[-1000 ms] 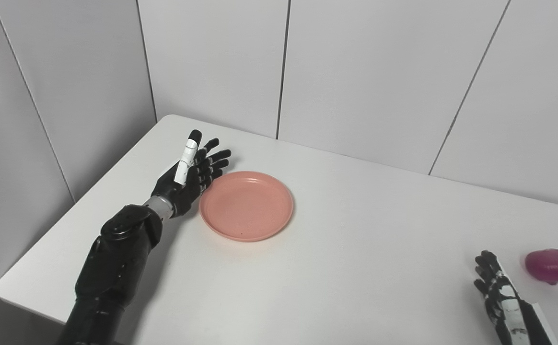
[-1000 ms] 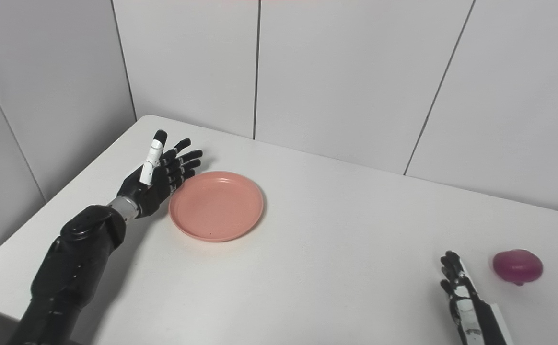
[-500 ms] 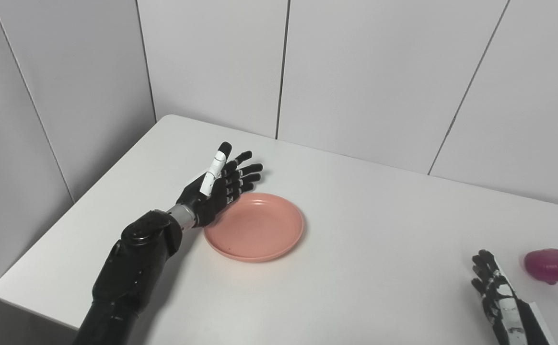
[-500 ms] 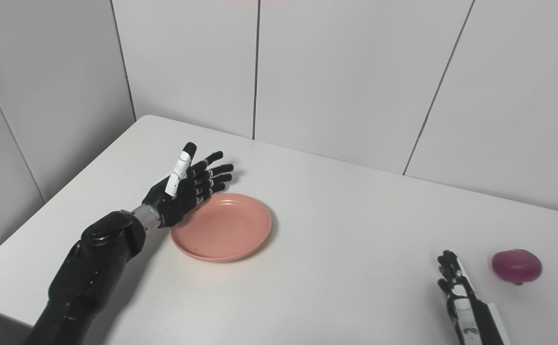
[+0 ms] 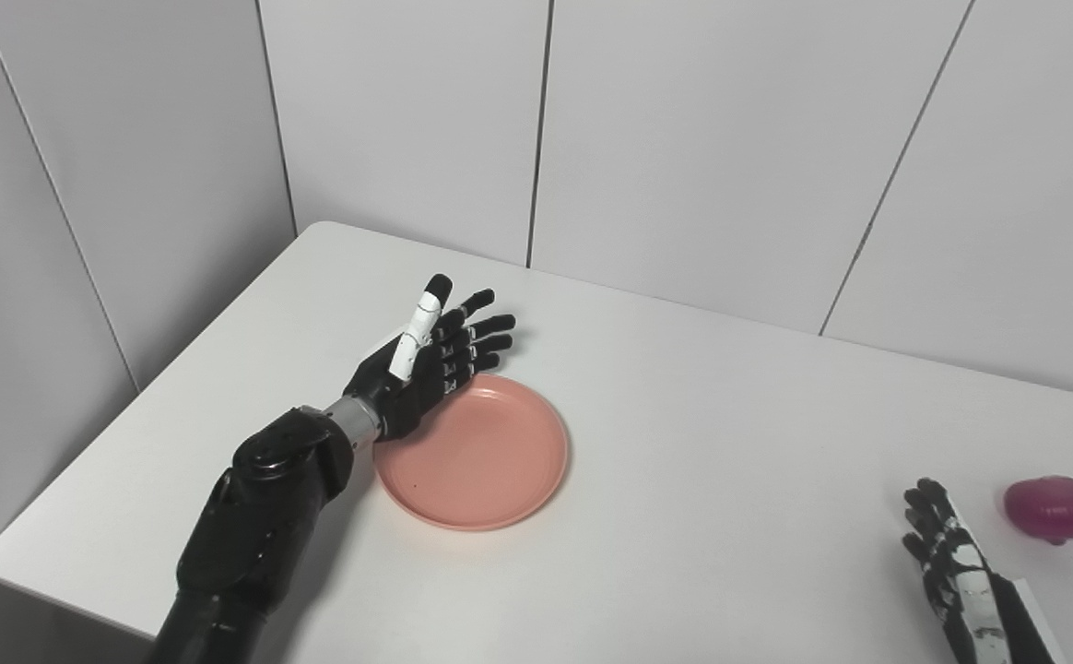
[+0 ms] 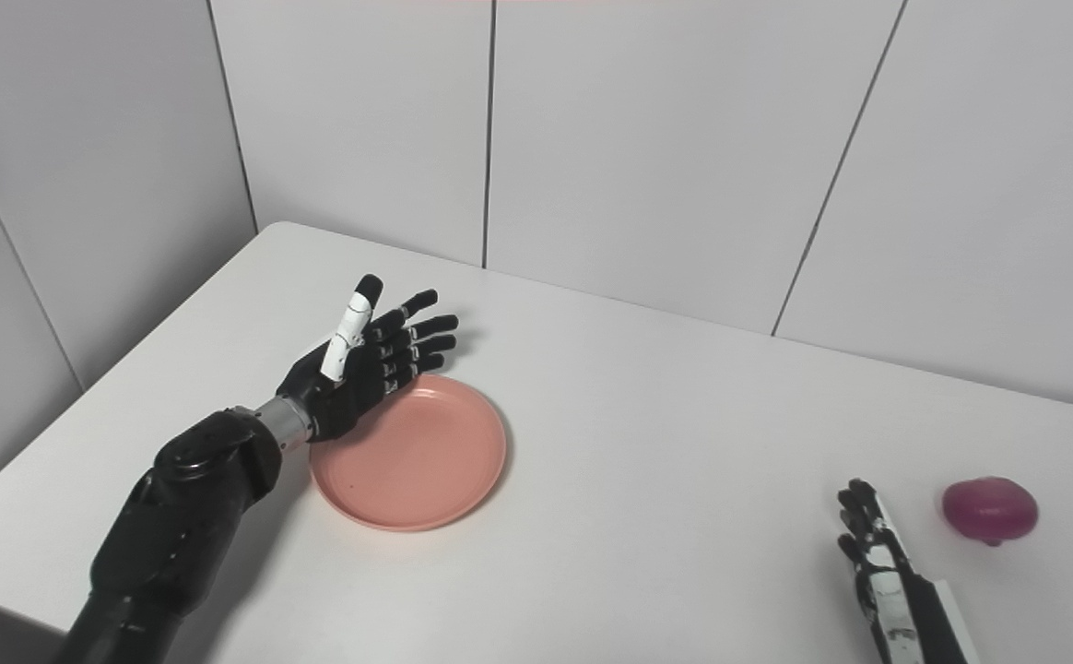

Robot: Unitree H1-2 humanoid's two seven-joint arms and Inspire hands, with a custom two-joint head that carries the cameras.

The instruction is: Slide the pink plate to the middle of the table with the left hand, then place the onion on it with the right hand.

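The pink plate [image 5: 481, 461] lies flat on the white table [image 5: 730, 406], left of the middle. My left hand [image 5: 430, 364] stands open on edge against the plate's far-left rim, fingers straight and pointing right, thumb up. A purple onion [image 5: 1053, 509] rests at the table's right side. My right hand [image 5: 947, 558] is open near the bottom right, fingers up, a short way left of the onion and not touching it.
Grey wall panels [image 5: 702, 138] close the table's back and left sides. The table's near-left corner [image 5: 2, 563] and left edge run close beside my left arm [image 5: 251, 516].
My left hand pushed the plate toward the near side and slightly right over the table; in the last half second the plate slid a little nearer. The right hand and onion stayed put.
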